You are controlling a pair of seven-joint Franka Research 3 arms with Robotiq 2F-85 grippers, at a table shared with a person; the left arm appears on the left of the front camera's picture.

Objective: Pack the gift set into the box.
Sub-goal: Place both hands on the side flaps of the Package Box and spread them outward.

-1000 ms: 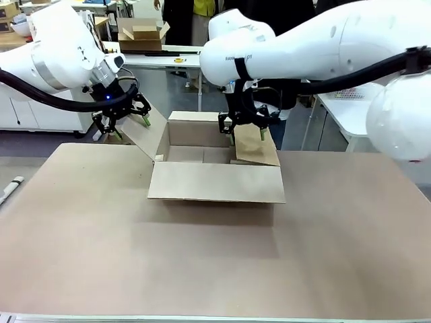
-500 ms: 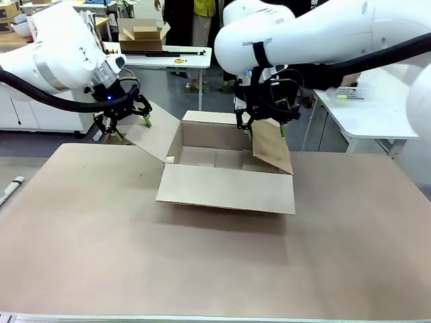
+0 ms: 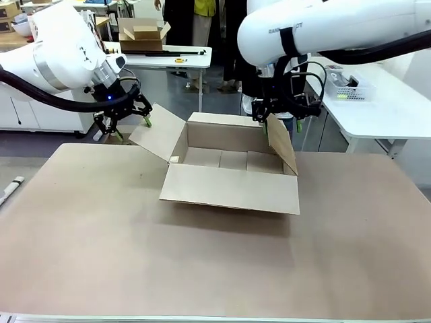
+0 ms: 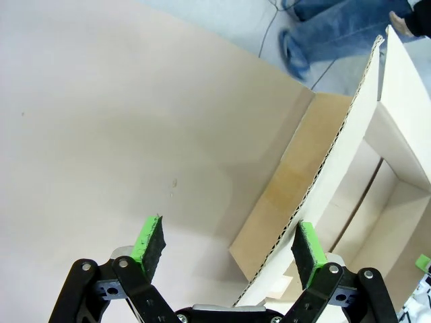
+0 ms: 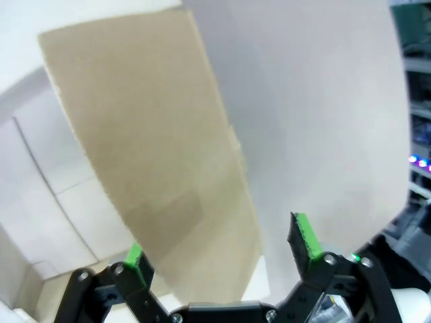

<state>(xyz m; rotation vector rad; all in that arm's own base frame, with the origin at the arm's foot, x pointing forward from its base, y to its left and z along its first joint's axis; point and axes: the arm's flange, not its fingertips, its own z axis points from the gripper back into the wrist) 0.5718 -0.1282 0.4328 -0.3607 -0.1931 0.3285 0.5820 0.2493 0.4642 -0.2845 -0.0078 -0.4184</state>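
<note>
- The box (image 3: 229, 168) stands open on the table (image 3: 101, 256), its 4 flaps spread, and I see nothing inside but the bare bottom panels.
- The gift set shows in none of the 3 views, so I cannot tell where it is; by my judgement the packing itself is not yet begun and only the opening of the carton is done.
- The left gripper (image 3: 122, 121) hangs just above and behind the box's left flap (image 3: 156, 132), jaws wide and holding nothing; in the left wrist view the flap's edge (image 4: 316, 195) runs up just inside its far-side pad (image 4: 308, 245), whether touching I cannot tell.
- The right gripper (image 3: 277, 118) sits over the top of the right flap (image 3: 281, 142), jaws wide; in the right wrist view that flap (image 5: 155, 155) lies between and beyond its pads, not pinched.
- Against 1 s ago: the box has slid to the robot's right with its right end swung slightly nearer, the right arm has swung outward with it, and the right flap now stands steeper. The left gripper is where it was.
</note>
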